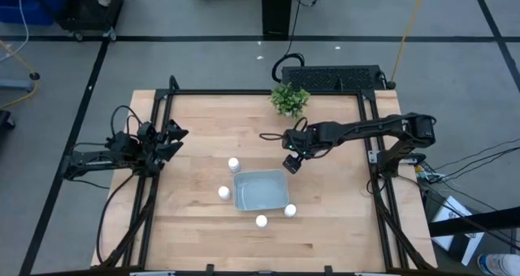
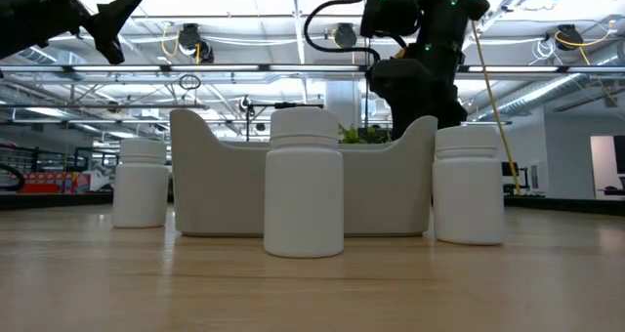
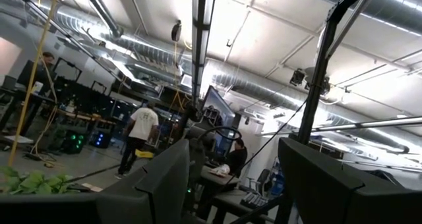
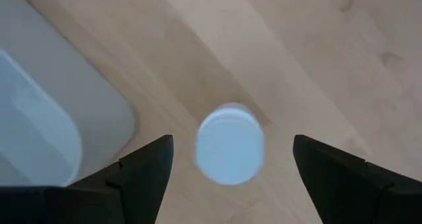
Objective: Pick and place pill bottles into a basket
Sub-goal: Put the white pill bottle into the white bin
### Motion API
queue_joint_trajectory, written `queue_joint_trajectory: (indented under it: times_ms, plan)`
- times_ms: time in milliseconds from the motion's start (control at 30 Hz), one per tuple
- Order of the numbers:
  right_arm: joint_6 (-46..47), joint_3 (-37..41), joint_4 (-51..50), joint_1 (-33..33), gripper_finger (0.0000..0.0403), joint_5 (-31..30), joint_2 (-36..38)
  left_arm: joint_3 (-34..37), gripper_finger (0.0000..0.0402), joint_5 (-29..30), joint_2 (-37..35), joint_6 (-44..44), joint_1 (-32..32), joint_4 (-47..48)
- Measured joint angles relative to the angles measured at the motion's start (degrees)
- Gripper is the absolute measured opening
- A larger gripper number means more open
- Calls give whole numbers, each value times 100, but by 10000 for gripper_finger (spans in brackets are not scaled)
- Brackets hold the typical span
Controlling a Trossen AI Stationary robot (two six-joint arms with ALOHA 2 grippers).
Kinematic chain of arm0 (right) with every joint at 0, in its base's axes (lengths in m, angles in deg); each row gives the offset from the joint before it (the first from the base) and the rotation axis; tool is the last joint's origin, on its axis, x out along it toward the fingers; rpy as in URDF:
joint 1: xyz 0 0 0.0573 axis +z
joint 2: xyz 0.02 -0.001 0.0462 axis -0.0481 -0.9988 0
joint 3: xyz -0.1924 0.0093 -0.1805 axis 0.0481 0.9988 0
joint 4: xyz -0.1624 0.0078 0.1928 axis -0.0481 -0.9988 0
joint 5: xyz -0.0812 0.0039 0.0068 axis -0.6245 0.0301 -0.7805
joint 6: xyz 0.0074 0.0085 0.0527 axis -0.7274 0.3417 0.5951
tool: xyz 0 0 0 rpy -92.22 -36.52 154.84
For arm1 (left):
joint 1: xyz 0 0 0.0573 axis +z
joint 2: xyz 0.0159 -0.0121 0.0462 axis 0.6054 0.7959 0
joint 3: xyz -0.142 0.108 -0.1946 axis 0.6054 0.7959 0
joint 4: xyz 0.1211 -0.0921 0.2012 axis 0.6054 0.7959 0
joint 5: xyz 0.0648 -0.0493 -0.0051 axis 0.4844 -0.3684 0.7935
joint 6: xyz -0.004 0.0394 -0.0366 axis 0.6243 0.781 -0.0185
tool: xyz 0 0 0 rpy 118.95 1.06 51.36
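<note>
The pale grey-blue basket (image 1: pixel 260 191) stands on the wooden table. Three white pill bottles stand upright around it: one at its left (image 1: pixel 223 192) and two at its near side (image 1: pixel 262 221) (image 1: pixel 290 210). Another stands at its far left corner (image 1: pixel 234 164). My right gripper (image 1: pixel 291 164) (image 4: pixel 231 178) is open and points down over one more bottle (image 4: pixel 230 143), which stands on the table just beyond the basket's far right corner. Its fingers stand on either side of the bottle, apart from it. My left gripper (image 1: pixel 175 138) is open and empty, raised at the table's left.
A small green plant (image 1: pixel 289 99) stands at the table's far edge, behind my right arm. In the low view one bottle stands in front of the basket's middle, one at its right end and one beside it at the left. People show in the room beyond the table.
</note>
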State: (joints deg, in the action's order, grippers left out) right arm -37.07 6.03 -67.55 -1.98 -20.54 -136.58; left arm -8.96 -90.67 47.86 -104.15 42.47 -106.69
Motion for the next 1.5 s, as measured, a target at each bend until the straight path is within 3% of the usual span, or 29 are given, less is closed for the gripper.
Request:
queue_joint_trajectory:
  times_ms: [400,1133,1500]
  plan:
    - [-53,0,-14,14,298,-25,-213,0,239,6,0,-6,2,49]
    - [-160,0,-182,36,155,121,-217,0,239,2,0,9,2,44]
    - [-180,0,-178,36,166,-24,-140,0,239,2,0,14,2,79]
